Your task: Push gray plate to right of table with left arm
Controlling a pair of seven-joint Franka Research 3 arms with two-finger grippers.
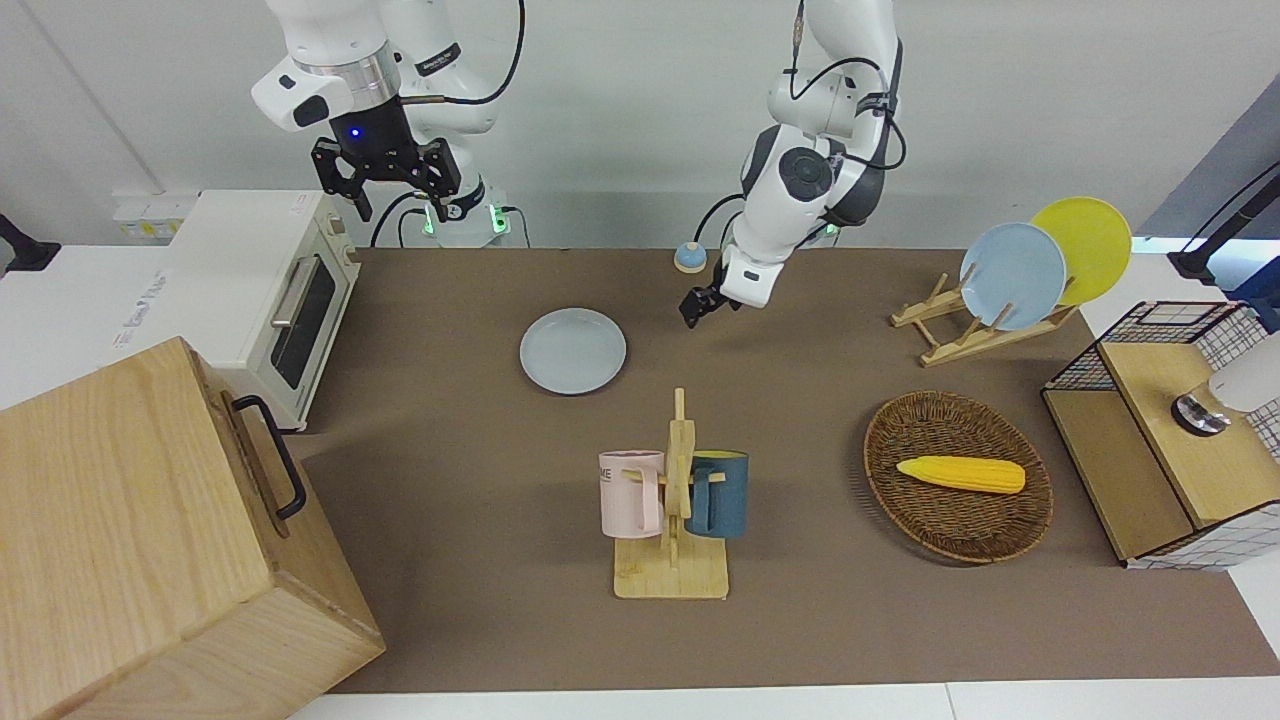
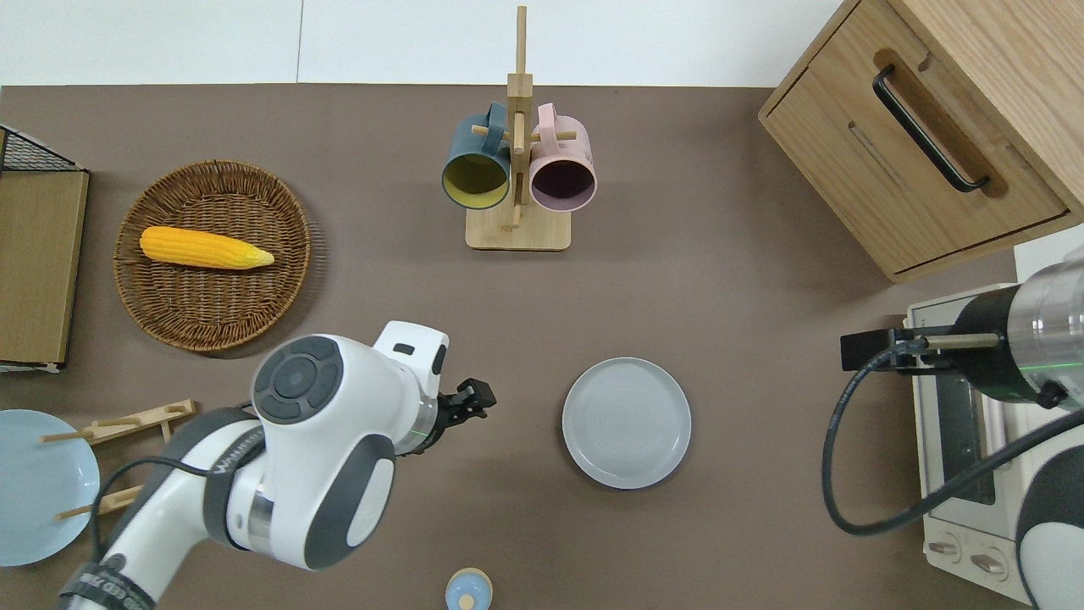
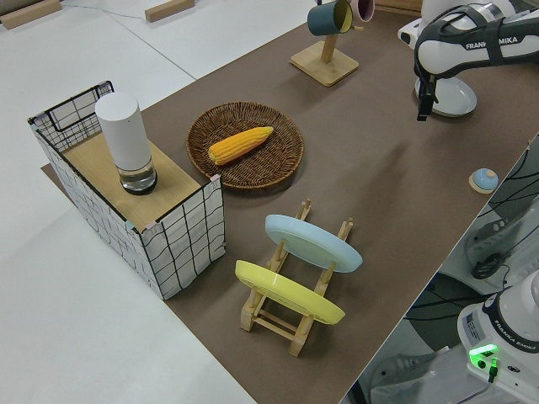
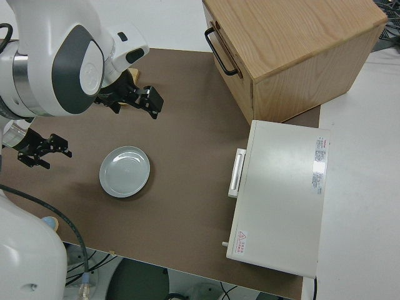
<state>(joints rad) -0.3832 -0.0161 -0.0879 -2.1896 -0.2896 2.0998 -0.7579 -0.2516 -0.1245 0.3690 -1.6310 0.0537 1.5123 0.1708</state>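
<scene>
The gray plate lies flat on the brown desk, lower centre of the overhead frame. The left arm's jaws hang empty over bare desk, apart from the plate; they are parted wide. The right arm is parked.

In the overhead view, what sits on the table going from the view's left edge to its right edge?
Sky-blue plate on its wooden rack → basket holding the corn → left pincer → mug rack with a dark blue mug and a pink mug → gray plate → wooden cabinet.
</scene>
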